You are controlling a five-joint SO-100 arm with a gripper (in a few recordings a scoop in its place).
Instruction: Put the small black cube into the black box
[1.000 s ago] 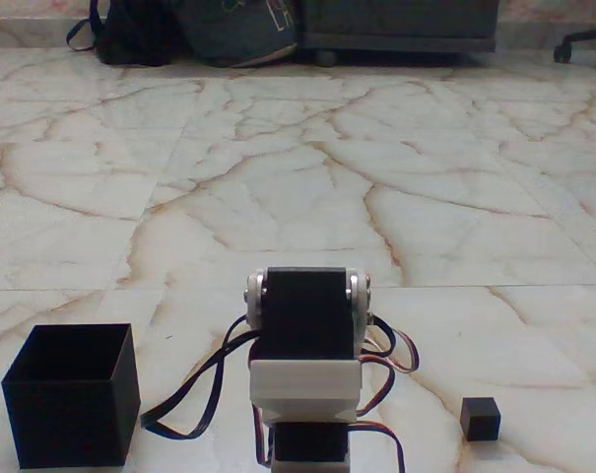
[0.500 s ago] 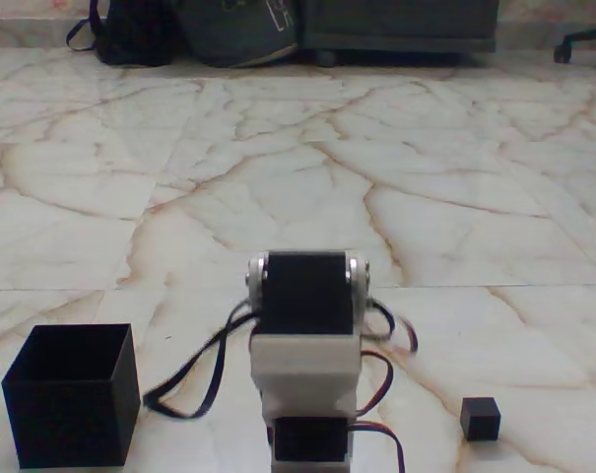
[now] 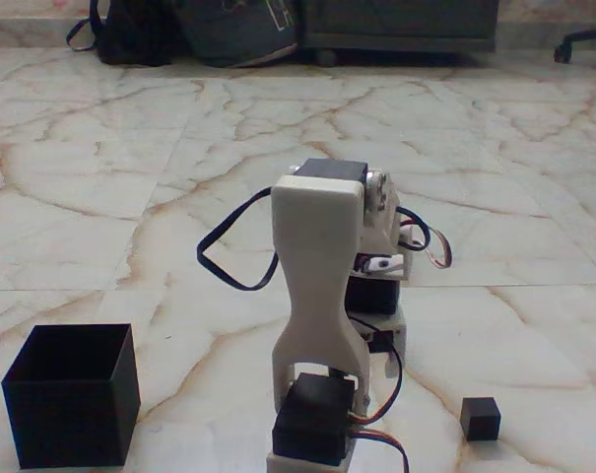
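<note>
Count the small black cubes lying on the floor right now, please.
1. The small black cube sits on the marble floor at lower right in the fixed view, right of the arm's base. Another could be hidden inside the black box.

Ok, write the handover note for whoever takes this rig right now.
Pincer: hidden behind the raised white arm in the fixed view; open or shut cannot be told.
Small black cube: on the marble floor, lower right, free of the arm.
Black box: lower left, upright, open top; its inside is out of sight.
Done: nothing placed.
Left: grasp the cube, carry it across, drop it in the box.
</note>
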